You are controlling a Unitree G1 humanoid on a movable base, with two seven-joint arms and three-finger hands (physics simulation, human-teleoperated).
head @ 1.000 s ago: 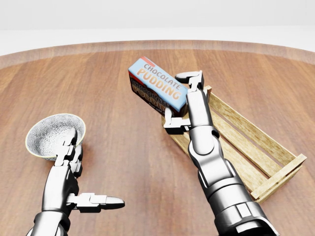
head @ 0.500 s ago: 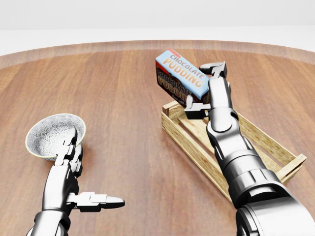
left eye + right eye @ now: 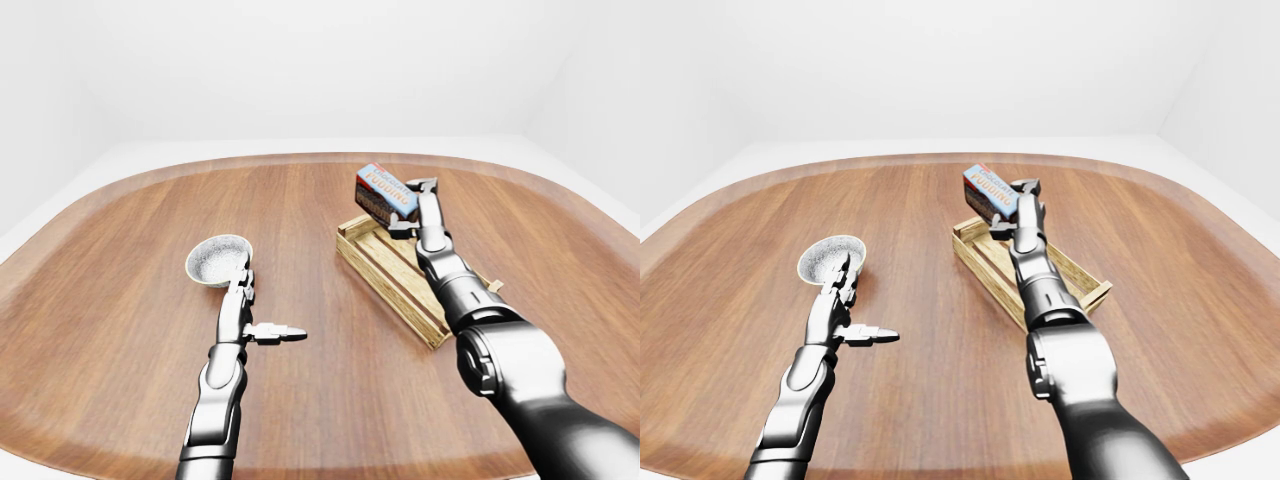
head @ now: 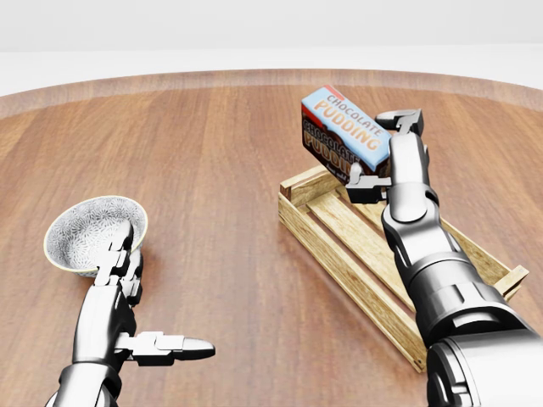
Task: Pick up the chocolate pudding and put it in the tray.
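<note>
I've got the chocolate pudding box (image 4: 345, 133) pinched in my right hand (image 4: 383, 151): one finger hooked over its far top edge, the thumb (image 4: 363, 186) pressed under the near lower corner, so fingers closed on the box, not spread. Box is tilted, blue label face up, clear of the wood.

Landmark = the wooden slat tray (image 4: 339, 254). A sec ago the box was left of the tray's top-left corner in head view; half a sec ago right over that corner; now it's above the tray's upper end, mostly over the far rim w/ its lower-right part over the tray's inside. So the carry leg is nearly done, imo. It has also risen a bit against the tray rim.

What's left, as I read it: ease the box a little further toward the tray's middle, lower it between the slat walls, then let go. Risk: the box is skewed relative to the tray's long axis, so a corner could catch the rim and leave it propped rather than flat.

Left hand (image 4: 127, 288) hasn't moved at all: well left of the tray, fingers straight up and together beside the patterned bowl (image 4: 85, 229), thumb (image 4: 170, 346) stuck out sideways, holding nothing. Bowl hasn't moved either, far from the tray, on the round wooden table (image 3: 110, 330).
</note>
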